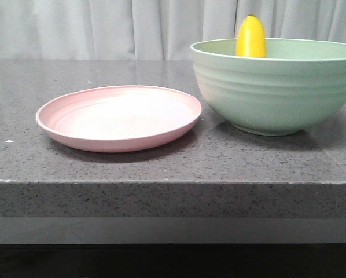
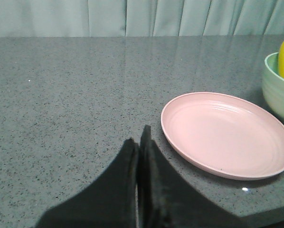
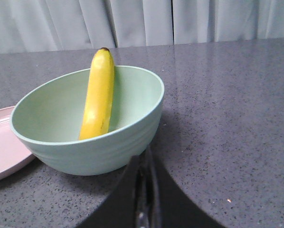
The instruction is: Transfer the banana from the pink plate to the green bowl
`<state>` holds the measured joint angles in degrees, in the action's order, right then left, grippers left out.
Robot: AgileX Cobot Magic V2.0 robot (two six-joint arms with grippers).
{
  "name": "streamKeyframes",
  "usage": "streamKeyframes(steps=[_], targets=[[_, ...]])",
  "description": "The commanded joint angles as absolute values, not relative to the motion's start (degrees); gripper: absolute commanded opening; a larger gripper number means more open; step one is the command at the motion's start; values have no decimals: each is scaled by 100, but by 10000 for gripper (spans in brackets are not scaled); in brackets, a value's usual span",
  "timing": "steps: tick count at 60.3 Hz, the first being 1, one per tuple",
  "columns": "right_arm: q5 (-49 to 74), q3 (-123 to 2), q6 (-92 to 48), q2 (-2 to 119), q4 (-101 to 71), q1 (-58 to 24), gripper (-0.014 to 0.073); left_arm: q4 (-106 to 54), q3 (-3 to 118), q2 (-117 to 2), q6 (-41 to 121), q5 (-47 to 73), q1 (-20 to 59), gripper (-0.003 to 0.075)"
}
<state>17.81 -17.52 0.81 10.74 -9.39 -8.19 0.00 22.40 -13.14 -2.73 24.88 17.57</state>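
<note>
Above the grey counter (image 2: 61, 104), my left gripper (image 2: 140, 142) is closed, fingers pressed together, holding nothing; pink plate (image 2: 227, 135) lies near it at about 2 o'clock, bare. My right gripper (image 3: 144, 164) is likewise closed and empty, just short of the green bowl (image 3: 108, 152) at its 11 o'clock. Banana (image 3: 98, 95) stands inside the bowl, leaning on the wall, dark tip above the rim. Front view: bowl at 3 o'clock of plate, very close; whether touching, cannot tell.
</note>
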Motion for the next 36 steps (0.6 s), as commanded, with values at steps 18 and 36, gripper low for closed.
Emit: streamKeyframes(steps=[18,36], targets=[[1245,-1834,61,789,-965,-806,-62,-72,2218,-923,-331,2001,1747,-20],[1245,-1834,61,789,-965,-806,-62,-72,2218,-923,-331,2001,1747,-20]])
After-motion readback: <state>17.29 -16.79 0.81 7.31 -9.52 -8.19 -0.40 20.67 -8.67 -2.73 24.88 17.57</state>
